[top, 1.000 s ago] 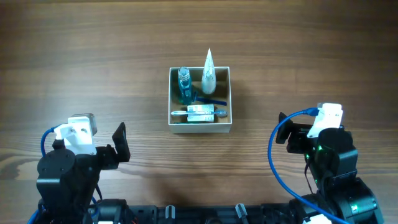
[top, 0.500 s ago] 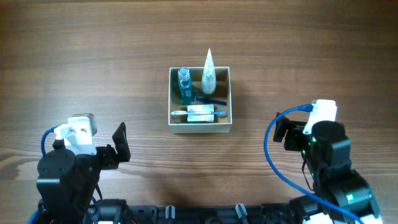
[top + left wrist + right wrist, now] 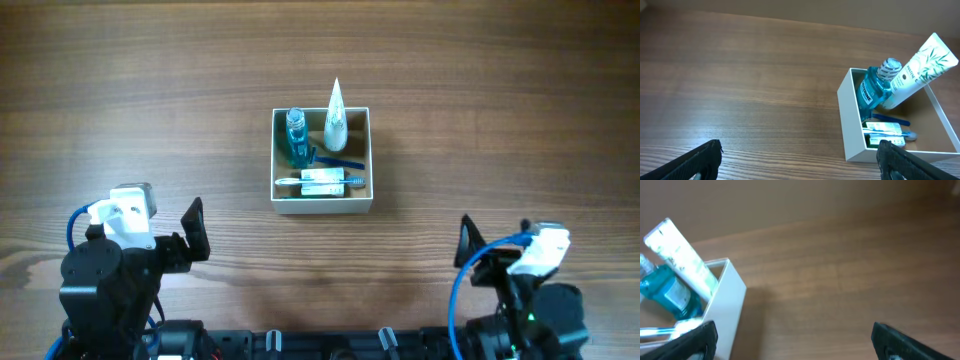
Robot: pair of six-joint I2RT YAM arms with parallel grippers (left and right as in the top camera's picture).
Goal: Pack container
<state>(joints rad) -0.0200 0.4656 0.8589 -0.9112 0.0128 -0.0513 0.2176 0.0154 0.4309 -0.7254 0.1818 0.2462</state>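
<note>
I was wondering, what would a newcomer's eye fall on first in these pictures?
Probably the container at the middle of the wooden table, already holding toiletries: a white tube leans tilted out over its far rim, with a teal bottle beside it. Next, the left gripper and right gripper at the table's near edge, both open, empty and well apart from the container.

Right wrist view blurred; container (image 3: 726,304) cut by left edge; toothbrush (image 3: 657,329), perhaps, half hidden.

Brown wood-grain table (image 3: 150,90) fills every view.
</note>
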